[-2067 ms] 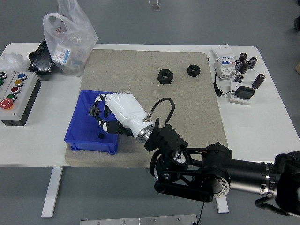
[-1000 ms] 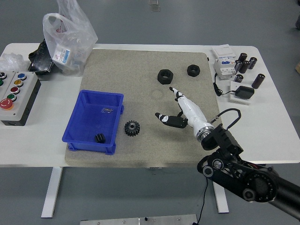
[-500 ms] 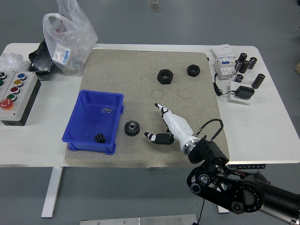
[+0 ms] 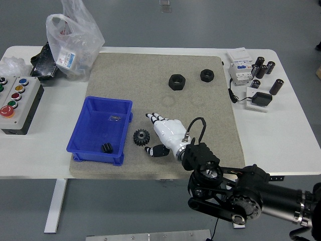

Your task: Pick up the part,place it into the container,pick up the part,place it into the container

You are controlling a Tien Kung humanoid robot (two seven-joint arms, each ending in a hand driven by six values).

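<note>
White tabletop (image 4: 281, 135) under a tan mat: the robot's white right hand (image 4: 163, 134) has swung left, empty, fingers loosely spread, now just beside the small black toothed gear (image 4: 141, 137), which lies right of the blue plastic bin (image 4: 83, 134).

Gear (image 4: 141, 137) on mat (image 4: 150, 75) between bin (image 4: 90, 120) at left and robot hand (image 4: 163, 133) at right

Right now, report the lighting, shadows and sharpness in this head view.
Head view: even, diffuse light with no hard glare on the white table; only soft, short shadows under the blue bin and gear; the tabletop is sharp; the white robot hand is slightly soft at the fingertips; the dark arm at the bottom shows little detail.
</note>
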